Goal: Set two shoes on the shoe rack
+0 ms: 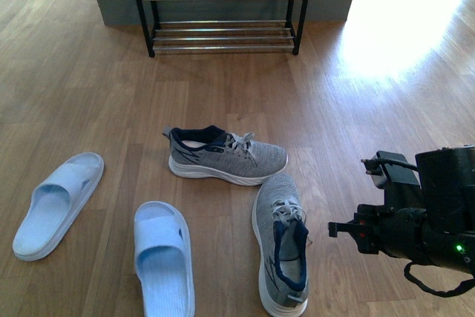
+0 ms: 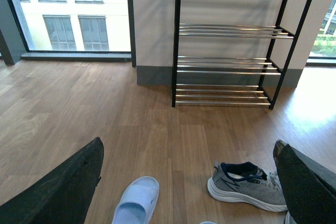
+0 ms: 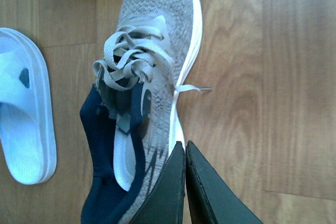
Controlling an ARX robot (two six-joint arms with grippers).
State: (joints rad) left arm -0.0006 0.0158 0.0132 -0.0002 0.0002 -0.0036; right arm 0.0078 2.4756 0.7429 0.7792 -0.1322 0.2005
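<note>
Where the wood floor (image 1: 356, 109) meets the far wall, the shoe rack (image 1: 223, 5) stands; mid-floor, well short of it, one shoe (image 1: 226, 155) lies sideways, the other shoe (image 1: 282, 250) toe just beside it. Two blue slippers (image 1: 56, 204) lie further left. The left gripper (image 2: 188, 145) is spread wide; the right gripper (image 3: 185, 148) has its fingers pressed together beside the nearer shoe's middle

You have no text, brand, number or sign to read in any of the three views. The dark streaks on the side of the far sneaker (image 1: 223, 157) are a pattern, not letters. The insole of the near sneaker (image 1: 276, 206) shows no legible print.
</note>
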